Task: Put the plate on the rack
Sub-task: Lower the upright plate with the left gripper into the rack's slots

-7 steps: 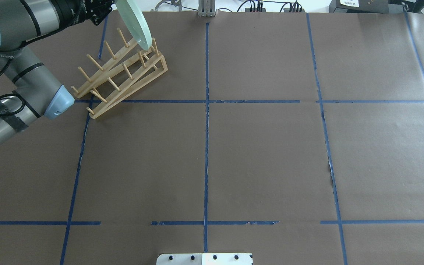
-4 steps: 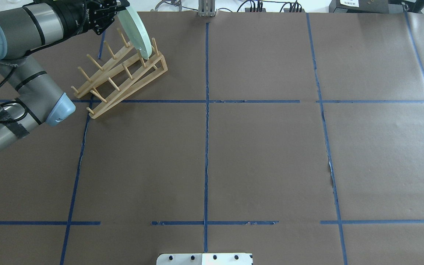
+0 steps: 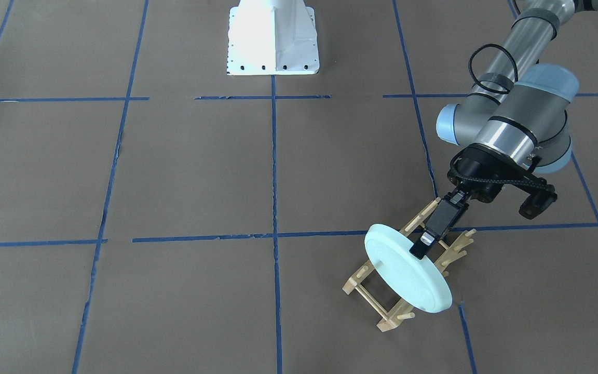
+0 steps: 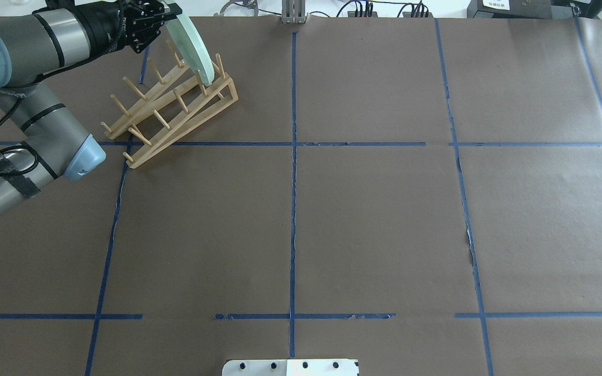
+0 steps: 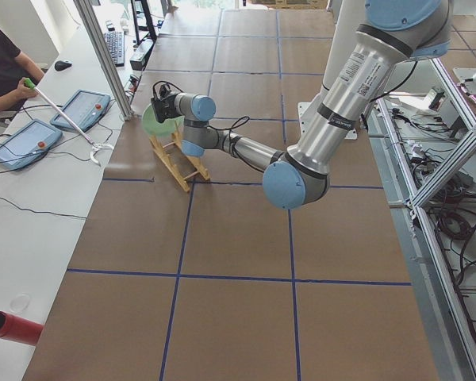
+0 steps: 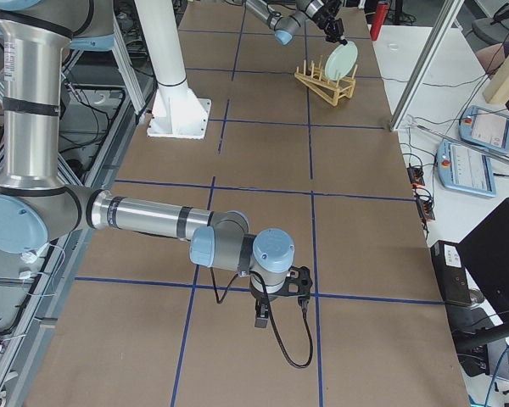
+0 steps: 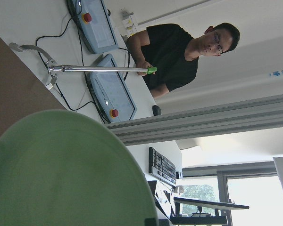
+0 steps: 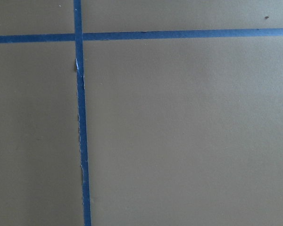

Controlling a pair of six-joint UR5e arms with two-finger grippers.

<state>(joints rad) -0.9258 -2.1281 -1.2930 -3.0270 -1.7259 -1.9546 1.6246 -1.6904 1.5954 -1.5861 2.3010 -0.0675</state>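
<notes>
My left gripper point(image 3: 423, 248) is pinching the top rim of the plate point(image 3: 408, 275). The plate stands on its edge, leaning a little, across the rack point(image 3: 388, 321). Its low edge is down among the pegs at the end of the rack far from the robot. I cannot tell if it rests on the rails. The rack sits on the brown table point(image 4: 363, 219), on the robot's left side. My right gripper point(image 6: 261, 320) hangs low over the table, well apart from the rack. I cannot tell if it is wide or narrow.
</notes>
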